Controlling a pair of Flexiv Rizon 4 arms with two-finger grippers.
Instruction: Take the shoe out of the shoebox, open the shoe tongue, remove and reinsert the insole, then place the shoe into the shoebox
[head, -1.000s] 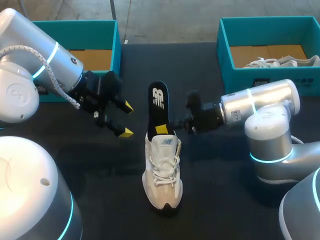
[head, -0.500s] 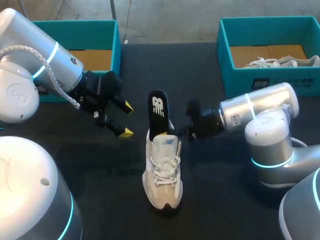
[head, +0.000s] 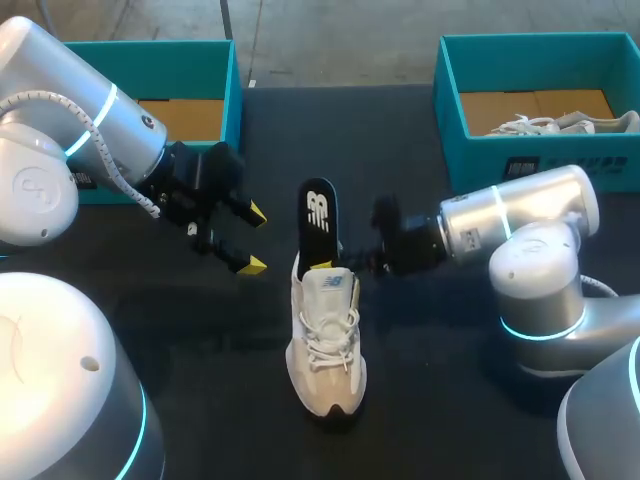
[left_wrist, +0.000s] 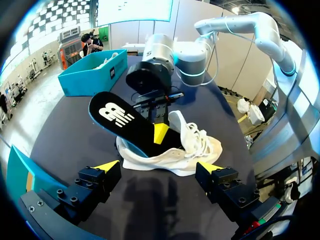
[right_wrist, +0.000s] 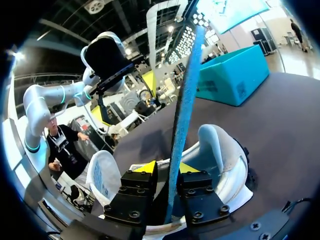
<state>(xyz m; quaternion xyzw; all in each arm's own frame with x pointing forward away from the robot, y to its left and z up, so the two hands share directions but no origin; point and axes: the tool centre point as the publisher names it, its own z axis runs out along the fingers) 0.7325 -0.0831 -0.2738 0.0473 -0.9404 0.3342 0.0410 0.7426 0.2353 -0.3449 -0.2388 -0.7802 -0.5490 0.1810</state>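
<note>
R claw (right_wrist: 169, 168) on insole (right_wrist: 186, 95), tips part-hidden.

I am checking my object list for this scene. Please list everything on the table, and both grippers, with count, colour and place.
White lace-up sneaker: one, white and beige, middle of the table, standing on its sole.
Black foam insole with white logo: one, black top, blue underside, lower end in the sneaker's heel opening, the rest sticking out.
Left teal box: one, far left corner.
Right teal box: one, far right corner.
Second white shoe: one, inside the right teal box.
Black table: one, under everything.
Left gripper: open, empty, left of the sneaker.
Right gripper: shut on the insole.
</note>
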